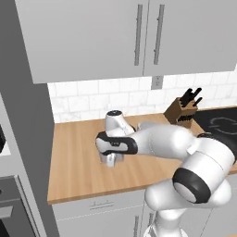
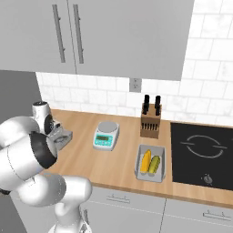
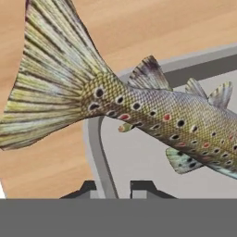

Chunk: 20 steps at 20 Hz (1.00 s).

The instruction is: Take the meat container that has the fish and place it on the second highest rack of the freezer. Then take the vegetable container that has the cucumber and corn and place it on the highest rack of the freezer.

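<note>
The meat container (image 3: 95, 148) is a grey tray that holds a spotted fish (image 3: 162, 115), whose tail fans out over the tray's corner onto the wooden counter. My gripper (image 3: 115, 189) points down at that corner and is shut on the tray's rim, one fingertip on each side of the wall. From the right base view the same tray (image 2: 63, 135) sits at the counter's left end, partly behind my arm. The vegetable container (image 2: 151, 164), with corn and a cucumber in it, lies near the counter's front edge. The freezer is out of view.
A kitchen scale (image 2: 106, 135) stands between the two containers. A knife block (image 2: 150, 120) stands at the back wall, and a black cooktop (image 2: 202, 154) lies to the right. Wall cabinets (image 2: 91, 36) hang overhead. A tall grey panel (image 1: 23, 139) borders the counter on the left.
</note>
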{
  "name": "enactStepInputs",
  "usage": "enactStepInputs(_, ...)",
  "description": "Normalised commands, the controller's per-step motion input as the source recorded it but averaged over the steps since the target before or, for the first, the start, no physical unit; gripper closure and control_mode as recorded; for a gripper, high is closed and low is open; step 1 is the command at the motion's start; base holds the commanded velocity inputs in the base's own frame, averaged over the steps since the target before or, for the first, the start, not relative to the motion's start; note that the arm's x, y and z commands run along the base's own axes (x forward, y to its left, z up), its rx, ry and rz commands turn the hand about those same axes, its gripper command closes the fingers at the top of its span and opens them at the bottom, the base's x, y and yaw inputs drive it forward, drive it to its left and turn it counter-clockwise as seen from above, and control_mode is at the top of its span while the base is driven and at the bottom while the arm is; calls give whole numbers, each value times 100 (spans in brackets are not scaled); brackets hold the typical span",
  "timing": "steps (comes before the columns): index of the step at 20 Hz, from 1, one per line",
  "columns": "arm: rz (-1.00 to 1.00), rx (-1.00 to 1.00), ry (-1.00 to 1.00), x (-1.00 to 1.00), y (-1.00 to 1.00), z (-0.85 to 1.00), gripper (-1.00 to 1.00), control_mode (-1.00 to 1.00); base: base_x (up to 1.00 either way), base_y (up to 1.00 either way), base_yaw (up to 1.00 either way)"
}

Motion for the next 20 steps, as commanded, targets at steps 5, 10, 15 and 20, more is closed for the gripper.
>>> enactStepInputs(5, 19, 0, -2, 0, -62, 36, 100, -100, 0, 0, 0)
enactStepInputs(10, 17, 0, -2, -9, -55, 33, 100, -100, 0, 0, 0)
enactStepInputs(15, 1, -2, 0, -29, -39, 55, 100, -100, 0, 0, 0)
enactStepInputs(20, 0, -2, 0, -31, -48, 56, 100, -100, 0, 0, 0)
